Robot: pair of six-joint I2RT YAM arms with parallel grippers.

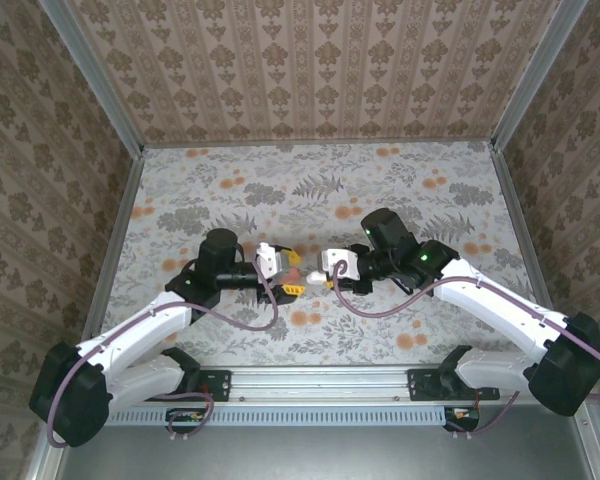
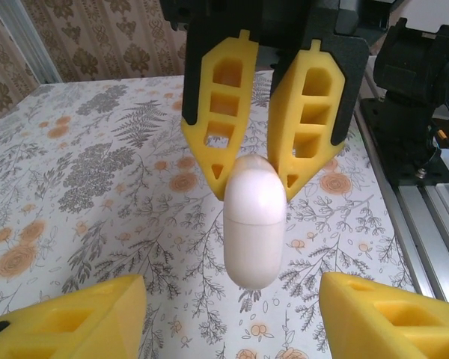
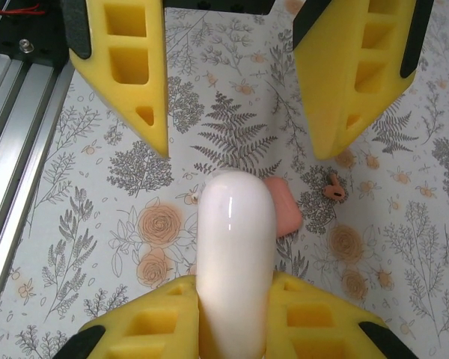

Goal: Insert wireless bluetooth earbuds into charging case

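Two grippers face each other tip to tip at mid-worktop in the overhead view; I log them from the left.

Left gripper (image 1: 294,272): yellow fingers (image 2: 67,321) spread wide, nothing between them. From its own wrist camera the tips sit low at either edge of the picture, with bare floral worktop (image 2: 97,172) between them.

White capsule (image 1: 310,272): a smooth, glossy, rounded piece in the gap between the two grippers. It has a thin seam around its girth and is lifted off the worktop. Its free end points at the left gripper and touches neither of that gripper's fingers.

Right gripper (image 1: 328,270): pinching the white capsule by its far end, one finger pressed on each side.

Charging case (image 3: 286,209): I see a coral-pink rounded piece lying on the worktop below the capsule. It is partly hidden, and only its right portion shows. I cannot tell whether it is open.

Earbud (image 3: 333,191): one small coral speck on the worktop, near the case on its right and apart from it.
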